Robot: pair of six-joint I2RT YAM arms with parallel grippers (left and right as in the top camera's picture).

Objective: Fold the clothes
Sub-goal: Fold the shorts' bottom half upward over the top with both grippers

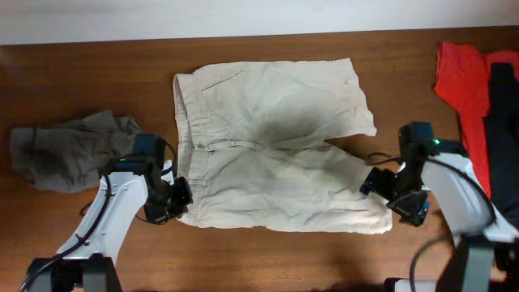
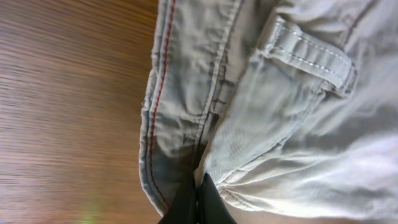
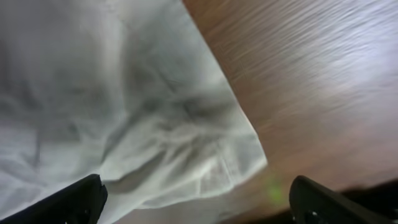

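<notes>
Brown wood table, pale wall along its far edge. Beige shorts lie spread flat mid-table, waistband toward the left arm. Left gripper is clenched on the waistband's near corner (fabric bunched at its tips). Right gripper is spread wide, straddling the near leg's hem corner, gripping nothing. Gray garment lies crumpled at left; red garment and black garment at the right edge.

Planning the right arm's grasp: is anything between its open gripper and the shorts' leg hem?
Nothing visible. The right gripper hangs open directly over the hem corner of the beige shorts, which rests on the table.
</notes>
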